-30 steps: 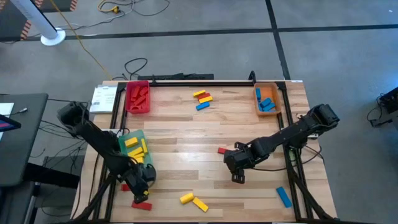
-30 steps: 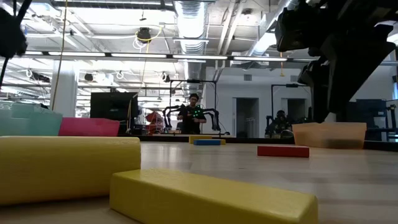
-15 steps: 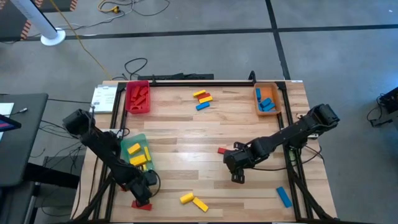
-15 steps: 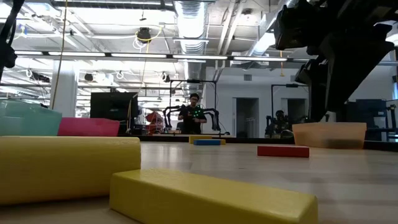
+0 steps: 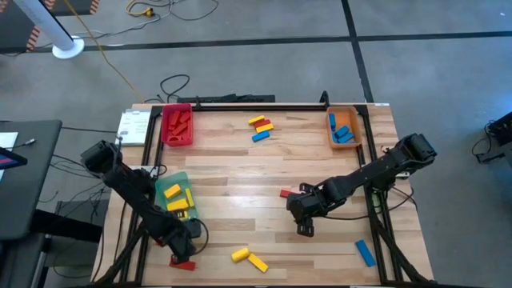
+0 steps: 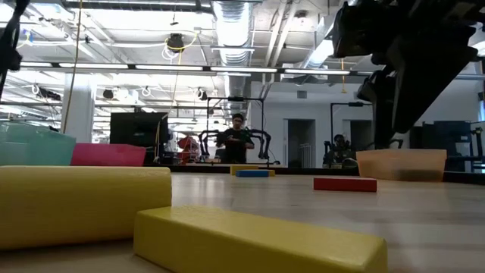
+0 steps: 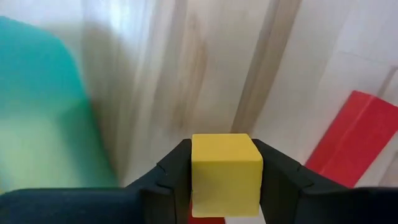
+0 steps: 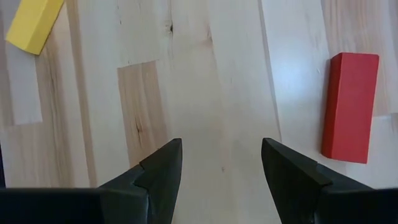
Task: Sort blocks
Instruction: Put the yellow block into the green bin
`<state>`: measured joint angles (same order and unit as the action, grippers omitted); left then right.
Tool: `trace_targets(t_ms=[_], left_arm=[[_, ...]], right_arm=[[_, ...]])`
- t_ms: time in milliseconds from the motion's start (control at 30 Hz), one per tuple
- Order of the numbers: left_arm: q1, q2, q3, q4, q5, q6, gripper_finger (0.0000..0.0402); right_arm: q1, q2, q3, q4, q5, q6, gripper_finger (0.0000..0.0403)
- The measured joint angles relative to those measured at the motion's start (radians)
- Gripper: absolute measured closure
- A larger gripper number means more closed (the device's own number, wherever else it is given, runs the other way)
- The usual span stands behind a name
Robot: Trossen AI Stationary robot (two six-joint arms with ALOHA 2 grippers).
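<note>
The left hand [image 7: 225,180] is low at the lower left of the worktop [image 5: 240,172] in the high view, just below the green tray [image 5: 178,181]. Its wrist view shows it clamped on a yellow block [image 7: 226,171], the two fingers [image 7: 177,171] pressed against the block's sides. A red block [image 7: 354,140] lies on the wood just beside it, and the green tray's edge fills the left of that view.

The right hand [image 8: 221,165] hangs over bare wood right of centre, fingers spread with nothing between them. A red block [image 8: 349,107] lies near it, right of the fingers in its wrist view, and a yellow block [image 8: 32,22] shows at the upper left corner.

From above, the red tray [image 5: 177,126] at the upper left holds red blocks, the orange tray [image 5: 342,128] at the upper right holds blue ones, and the green tray holds yellow ones. Loose blocks remain: a yellow, red and blue cluster [image 5: 260,128] at top centre, two yellow blocks [image 5: 249,258] at bottom centre, a blue block [image 5: 365,253] at the lower right, and a red block [image 5: 182,264] at the lower left by the left hand.
</note>
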<state>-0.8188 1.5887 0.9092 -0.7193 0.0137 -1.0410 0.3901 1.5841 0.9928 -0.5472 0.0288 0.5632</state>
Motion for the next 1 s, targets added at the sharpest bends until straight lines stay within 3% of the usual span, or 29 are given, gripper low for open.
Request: trace_targets(t_ms=[367, 633, 800, 1000], left_arm=[[0.005, 0.0, 0.184, -0.246, -0.171, 0.121, 0.0269], [0.005, -0.001, 0.283, -0.435, -0.514, 0.164, 0.0268], [0.005, -0.002, 0.333, -0.44, -0.702, 0.22, 0.0268], [0.013, -0.022, 0.34, -0.553, -0.717, 0.221, 0.0268]], right_arm=[[0.0, 0.0, 0.0, 0.05, 0.001, -0.029, 0.0168], [0.0, 0.0, 0.0, 0.183, 0.002, -0.114, 0.0168], [0.0, 0.0, 0.0, 0.311, 0.051, -0.199, 0.0168], [-0.001, 0.0, 0.0, 0.404, 0.083, -0.268, 0.0168]])
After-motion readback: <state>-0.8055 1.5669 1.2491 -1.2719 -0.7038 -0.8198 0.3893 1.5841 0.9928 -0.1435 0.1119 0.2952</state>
